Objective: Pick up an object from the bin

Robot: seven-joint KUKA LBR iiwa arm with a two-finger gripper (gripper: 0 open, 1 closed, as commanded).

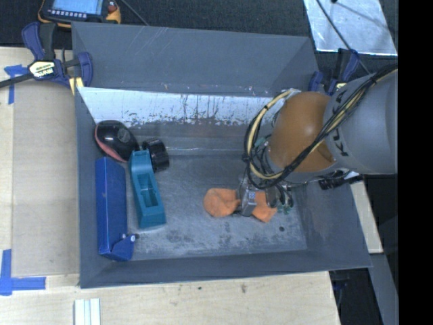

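Gripper (254, 206): down low over the floor of the grey metal bin (196, 234), in the right half and closer to the near wall than to the far one.
Arm (369, 131): reaches in over the bin's right wall, with its orange wrist cover (301, 134) and looped cables hanging directly above the gripper.
Grip: cannot tell whether the claw stands apart or together, since the wrist and cables hide much of it from above.
Task's thing: a soft, rounded orange lump (218, 202) lying on the bin floor right of centre, its right end meeting the gripper.
Second orange patch (266, 213): shows just on the gripper's other side, toward the right wall; it cannot be told whether it is part of the same lump or a separate piece.
Left wall: a long dark-blue bar (111, 205) lies along it, running down to the near-left corner.
Beside the bar: a lighter blue wedge-shaped holder (145, 191) lies parallel and just to its right.
Far-left corner: a black, rounded thing with a red edge (111, 139) rests above the bar's far end, and a small black cylinder (157, 154) sits by the top of the blue holder.
Spacing: the left-hand group lies well apart from the gripper and the orange lump.
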